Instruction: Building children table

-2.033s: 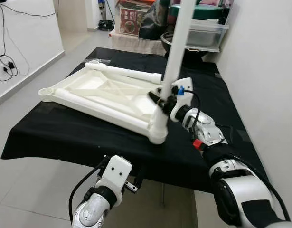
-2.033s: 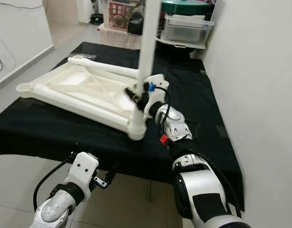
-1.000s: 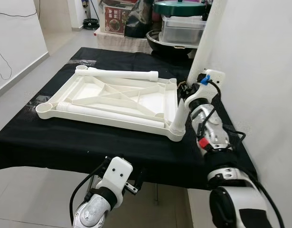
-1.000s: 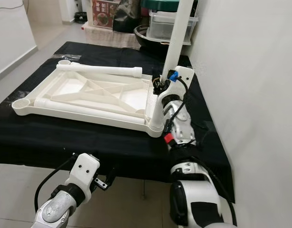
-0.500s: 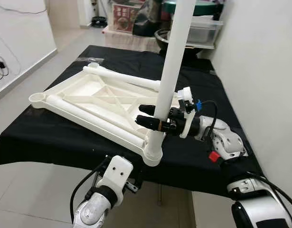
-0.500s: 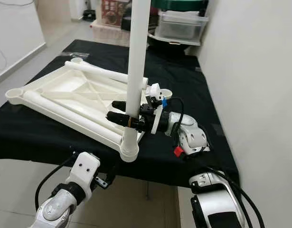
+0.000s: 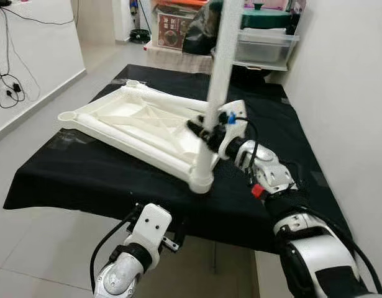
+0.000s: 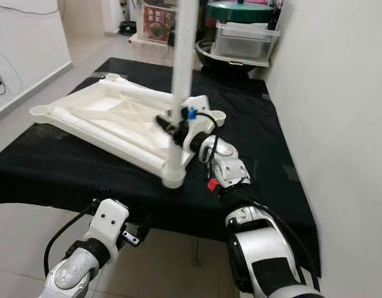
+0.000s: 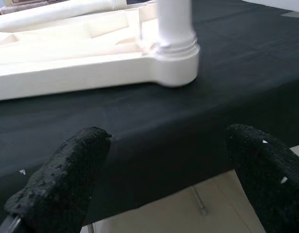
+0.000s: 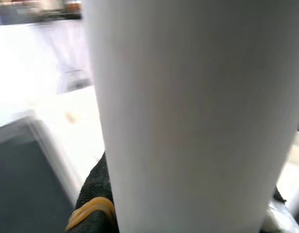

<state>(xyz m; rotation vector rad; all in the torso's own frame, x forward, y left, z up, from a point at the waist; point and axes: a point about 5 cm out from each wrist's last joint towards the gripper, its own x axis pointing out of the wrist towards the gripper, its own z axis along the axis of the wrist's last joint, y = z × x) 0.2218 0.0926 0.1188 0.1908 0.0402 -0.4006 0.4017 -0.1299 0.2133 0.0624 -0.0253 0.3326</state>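
A: Black cloth point(image 7: 91, 174) over a long bench, biggest thing in view. On it lies the white plastic tabletop point(image 7: 125, 121), underside up, ribs showing, one corner socket close to the bench's near edge.

B: Legs?

A: One leg point(image 7: 218, 81) stands upright in that near corner socket point(image 7: 201, 181). Two more legs point(image 8: 104, 138) lie flat along the frame's long sides; cannot tell whether they are merely resting there. I see no other leg standing, and the far left corner socket point(image 7: 67, 116) is open.

B: So progress?

A: My judgement: early. One leg seated or being seated, three corners left, then the flip onto its feet.

B: Grippers?

A: Right gripper point(image 7: 206, 133) is at the upright leg, low down, fingers pinching it on either side; the right wrist view has the white tube right up against the lens with a black fingertip point(image 10: 93, 204) beside it. Left gripper point(image 9: 159, 170) hangs at the bench's near edge, fingers spread wide, holding nothing, looking at the socket.

B: Any writing?

A: Red printed box point(image 7: 172, 28) on a cloth-covered stand beyond the bench; its lettering is too small to read. Clear storage tub point(image 7: 262, 46) with a green lid beside it, no label legible
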